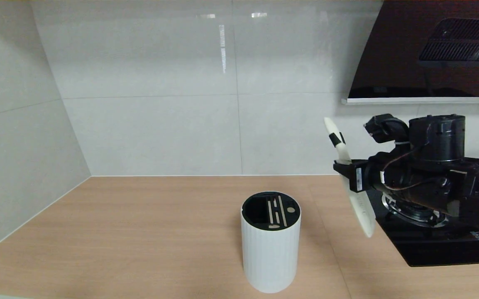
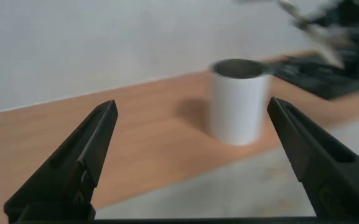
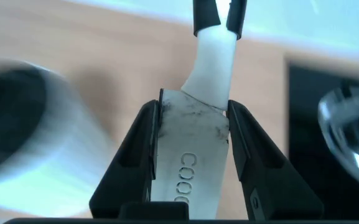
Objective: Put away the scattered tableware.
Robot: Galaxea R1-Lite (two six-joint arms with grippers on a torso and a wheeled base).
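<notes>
My right gripper point(image 1: 348, 176) was clamped on the knife point(image 1: 363, 214), aloft to the right of the holder point(image 1: 270, 249). I judged it needed uprighting, tip over a slot point(image 1: 276, 211). Left gripper point(image 2: 191, 107) gaped apart.

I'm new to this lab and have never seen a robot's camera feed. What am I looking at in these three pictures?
This is a two-armed robot at a kitchen counter. The large picture comes from a camera on its head, looking down at the wooden counter. The other two come from cameras on its wrists, each looking out along its own hand.

On the counter stands a white round holder with a black slotted top. A black cooktop lies to its right.

The right hand is shut on a white utensil, probably a knife, held in the air to the right of the holder. The left hand is open and empty, with the holder farther off in front of it.
</notes>
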